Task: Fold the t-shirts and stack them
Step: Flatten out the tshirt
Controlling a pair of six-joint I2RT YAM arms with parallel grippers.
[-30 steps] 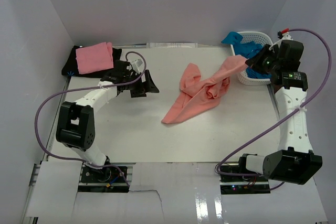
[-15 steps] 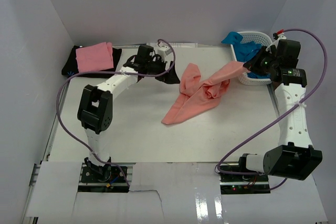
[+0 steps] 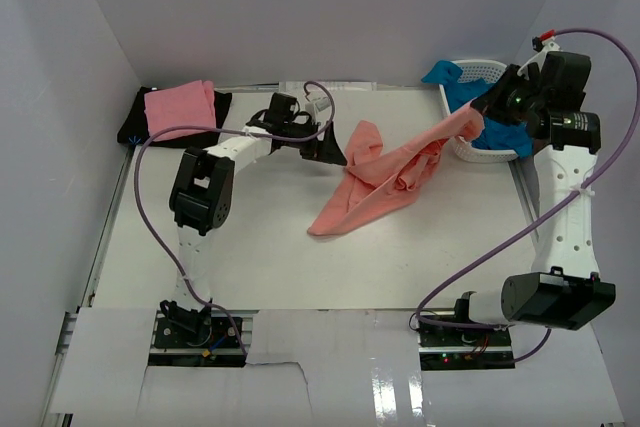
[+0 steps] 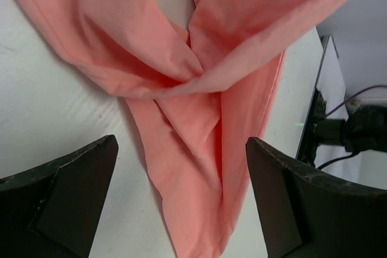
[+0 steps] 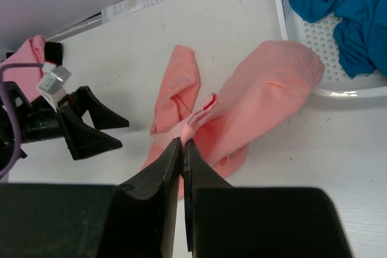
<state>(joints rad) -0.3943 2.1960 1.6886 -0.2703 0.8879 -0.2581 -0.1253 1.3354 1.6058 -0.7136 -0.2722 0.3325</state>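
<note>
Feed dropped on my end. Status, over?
Right gripper shut on salmon shirt, one end lifted. Left gripper open, facing the shirt. Basket close by right gripper.

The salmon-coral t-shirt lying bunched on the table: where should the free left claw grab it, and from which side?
On the salmon-coral t-shirt, probably the folded lobe at its left end, approached low from the left. It lies nearest the open left gripper and opposite the corner that the right gripper holds pinched near the basket, so the two could spread the cloth.
</note>
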